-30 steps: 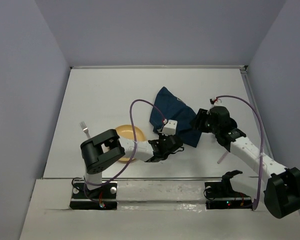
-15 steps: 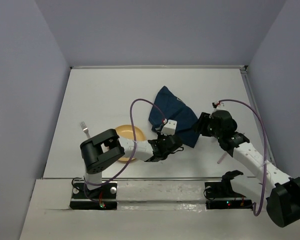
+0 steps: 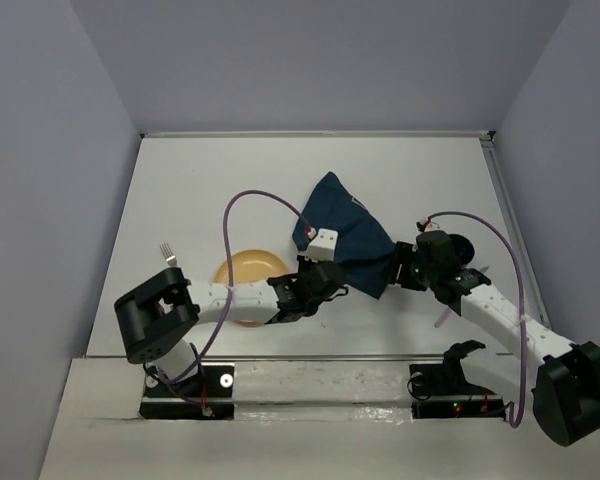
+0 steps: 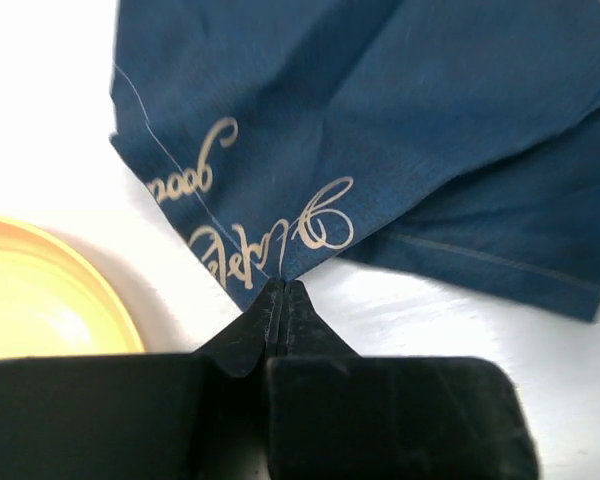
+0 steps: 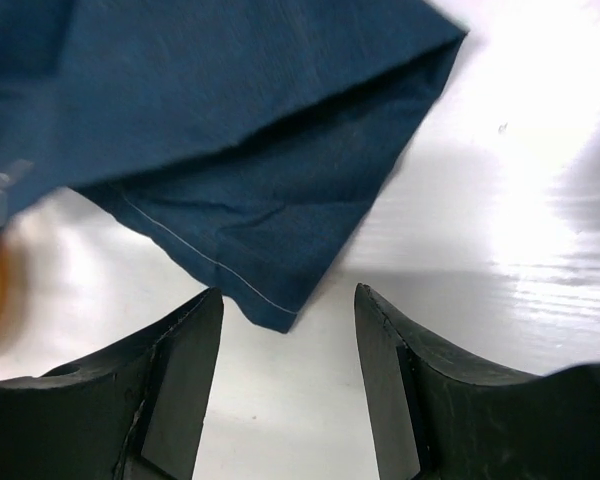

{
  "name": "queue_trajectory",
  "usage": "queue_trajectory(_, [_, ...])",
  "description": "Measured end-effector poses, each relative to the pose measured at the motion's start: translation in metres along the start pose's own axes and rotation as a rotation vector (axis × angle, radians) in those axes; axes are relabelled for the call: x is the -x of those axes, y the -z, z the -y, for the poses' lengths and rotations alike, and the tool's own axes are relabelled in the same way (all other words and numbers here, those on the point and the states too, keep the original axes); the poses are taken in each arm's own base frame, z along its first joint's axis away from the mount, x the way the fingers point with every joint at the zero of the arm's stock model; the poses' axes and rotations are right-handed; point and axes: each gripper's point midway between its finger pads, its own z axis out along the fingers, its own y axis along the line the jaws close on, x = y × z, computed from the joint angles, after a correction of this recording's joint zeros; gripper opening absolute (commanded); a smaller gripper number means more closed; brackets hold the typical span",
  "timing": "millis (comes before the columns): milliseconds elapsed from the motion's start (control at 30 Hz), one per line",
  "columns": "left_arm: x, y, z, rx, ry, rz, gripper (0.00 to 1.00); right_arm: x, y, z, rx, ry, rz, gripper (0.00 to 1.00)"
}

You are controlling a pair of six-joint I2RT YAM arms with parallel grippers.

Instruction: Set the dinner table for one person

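Dinner table surface (image 3: 210, 190): we logged left end effector (image 4: 282, 290) pinching the navy placemat (image 4: 380, 130) corner; right end effector (image 5: 288, 310) wide, empty.

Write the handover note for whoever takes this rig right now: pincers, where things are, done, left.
Left pincer: shut on a corner of the blue placemat.
Right pincer: open, its fingers straddling another placemat corner, not gripping.
Placemat lies crumpled and folded mid-table. The yellow plate sits on the white dinner table beside the cloth; the fork lies near the left edge.
Done: one corner gripped.
Left: probably close the right pincer on its corner, spread the placemat flat, then set plate and fork on or around it.
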Motion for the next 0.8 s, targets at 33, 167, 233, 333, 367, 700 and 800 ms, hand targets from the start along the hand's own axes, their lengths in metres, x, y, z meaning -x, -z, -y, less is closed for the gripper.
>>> queue_trajectory(33, [0.008,0.004,-0.001,-0.007,0.012,0.016,0.00,-0.004,-0.002,0.001,-0.005,0.001,-0.016,0.61])
queue_trajectory(167, [0.042,0.014,-0.006,-0.027,0.074,0.087,0.00,-0.019,-0.008,-0.002,-0.013,0.006,-0.073,0.61])
queue_trajectory(233, [0.050,0.013,-0.011,-0.024,0.094,0.105,0.00,-0.026,-0.010,-0.007,-0.008,0.013,-0.092,0.62])
queue_trajectory(333, [0.045,0.009,-0.019,-0.013,0.094,0.097,0.00,-0.039,-0.013,-0.008,-0.010,0.013,-0.126,0.61])
queue_trajectory(367, [0.043,0.008,-0.022,-0.009,0.092,0.094,0.00,-0.044,-0.014,-0.007,-0.016,0.014,-0.141,0.61])
queue_trajectory(700, [0.049,0.013,-0.024,-0.030,0.101,0.106,0.00,-0.054,-0.031,-0.009,-0.008,-0.043,-0.138,0.42])
queue_trajectory(800, [0.055,0.016,-0.024,-0.038,0.109,0.120,0.00,-0.054,-0.033,-0.007,-0.014,-0.059,-0.133,0.15])
